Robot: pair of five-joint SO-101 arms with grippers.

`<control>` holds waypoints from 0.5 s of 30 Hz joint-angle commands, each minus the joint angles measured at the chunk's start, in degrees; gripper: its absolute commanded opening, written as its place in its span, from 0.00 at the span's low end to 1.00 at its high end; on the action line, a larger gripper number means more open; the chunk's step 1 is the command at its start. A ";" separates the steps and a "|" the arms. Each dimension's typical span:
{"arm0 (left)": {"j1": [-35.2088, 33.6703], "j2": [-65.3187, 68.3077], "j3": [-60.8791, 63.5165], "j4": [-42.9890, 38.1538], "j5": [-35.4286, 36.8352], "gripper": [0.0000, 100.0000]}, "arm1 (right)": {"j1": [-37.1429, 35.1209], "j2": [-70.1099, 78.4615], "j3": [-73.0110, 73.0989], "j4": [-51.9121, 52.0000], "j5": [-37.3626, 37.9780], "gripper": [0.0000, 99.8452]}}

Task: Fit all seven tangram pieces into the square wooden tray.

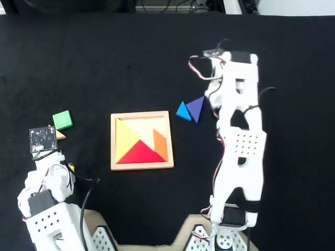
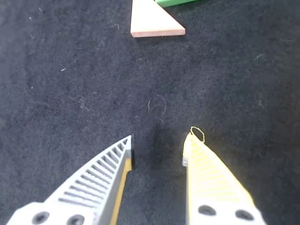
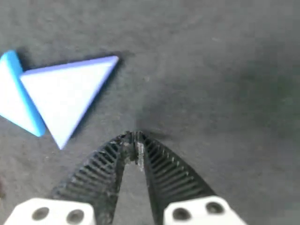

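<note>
Right gripper (image 3: 134,136) pinched together on nothing, just beside the purple triangle (image 3: 65,89) that touches the blue triangle (image 3: 14,93), both outside the tray (image 1: 142,166); left gripper (image 2: 159,137) apart near the tan triangle (image 2: 154,21); pieces probably light, rigid wood, so pinch across opposing edges.

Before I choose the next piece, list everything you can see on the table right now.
tray: one, light wood, middle of the table
yellow triangle: one, yellow, in the tray
red triangle: one, red, in the tray
orange piece: one, orange, in the tray
green square: one, green, on the cloth left of the tray
pale triangle: one, wood-coloured, beside the green square
light blue triangle: one, right of the tray
dark blue triangle: one, next to the light blue triangle
table: one, black cloth
left gripper: open, over bare cloth short of the pale triangle
right gripper: shut, near the dark blue triangle
</note>
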 commanded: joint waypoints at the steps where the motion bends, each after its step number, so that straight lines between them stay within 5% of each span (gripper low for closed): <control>1: 0.84 -0.35 -0.31 -0.70 -0.26 0.18 | -1.32 -10.51 -0.92 1.67 0.35 0.01; 15: 0.66 -0.35 -0.31 -0.70 -0.26 0.18 | -7.12 -11.30 11.12 -6.95 -0.09 0.01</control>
